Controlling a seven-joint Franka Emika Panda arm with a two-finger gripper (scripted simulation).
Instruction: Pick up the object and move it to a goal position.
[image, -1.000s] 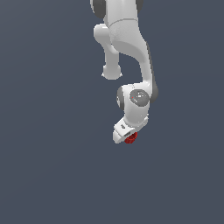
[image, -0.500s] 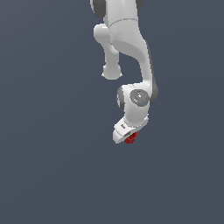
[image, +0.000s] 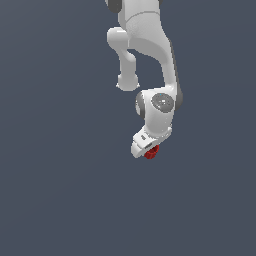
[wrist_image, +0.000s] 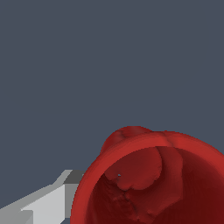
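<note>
arm (image: 150, 60), hand (image: 146, 150), red object (image: 151, 152), no visible shift

**Red cup, white arm, slate ground**

The cup (image: 150, 152) is deep red; in the wrist view (wrist_image: 153, 179) its hollow inside shades darker, mottled, with a brighter rim. The tool (image: 146, 148) is white with a small dark mark; its finger (wrist_image: 43, 203) shows pale grey. The arm (image: 150, 45) is white with grey joint caps. The background is uniform slate blue-grey.

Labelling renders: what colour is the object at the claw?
Dark red object, clearest in the wrist view.
</note>
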